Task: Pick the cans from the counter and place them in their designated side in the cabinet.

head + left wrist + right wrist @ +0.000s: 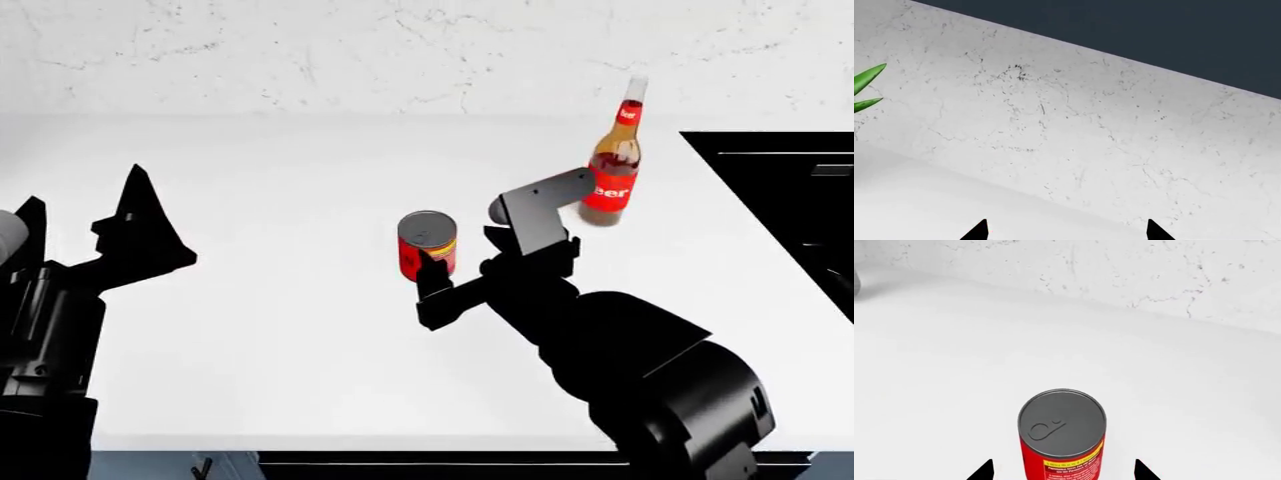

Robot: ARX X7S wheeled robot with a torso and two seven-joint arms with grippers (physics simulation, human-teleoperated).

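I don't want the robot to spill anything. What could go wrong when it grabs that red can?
1. The can stands upright between the right gripper's open fingertips but is not gripped yet; closing off-centre could tip it over on the counter.
2. The brown bottle stands close behind the right arm in the head view, so a wide swing while lifting might knock it down.
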